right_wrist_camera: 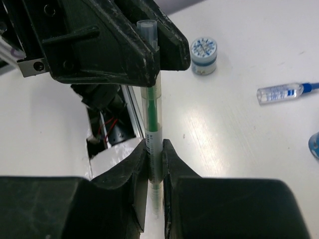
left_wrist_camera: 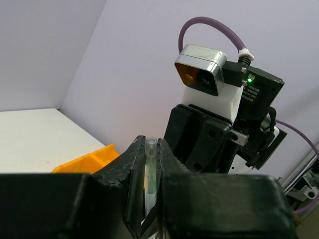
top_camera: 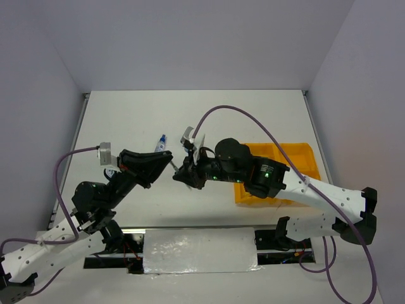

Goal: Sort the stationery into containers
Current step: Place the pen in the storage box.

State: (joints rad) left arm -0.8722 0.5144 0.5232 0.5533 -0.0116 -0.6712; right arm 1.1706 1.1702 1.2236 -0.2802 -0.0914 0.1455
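Observation:
A thin clear pen (right_wrist_camera: 152, 99) with a green core hangs in mid-air above the table, gripped at both ends. My right gripper (right_wrist_camera: 154, 149) is shut on its labelled lower part. My left gripper (left_wrist_camera: 150, 149) is shut on the capped end of the pen (left_wrist_camera: 150, 172). In the top view the two grippers meet tip to tip, left (top_camera: 166, 162) and right (top_camera: 183, 172). The orange-yellow tray (top_camera: 297, 155) lies to the right, partly under the right arm. On the table are a blue-white pot (right_wrist_camera: 204, 52) and a blue-capped clear bottle (right_wrist_camera: 280, 92).
The bottle (top_camera: 162, 142) lies just beyond the left gripper. Another blue item (right_wrist_camera: 315, 144) peeks in at the right edge of the right wrist view. White walls enclose the table on three sides. A corner of the tray (left_wrist_camera: 89, 159) shows behind the left fingers.

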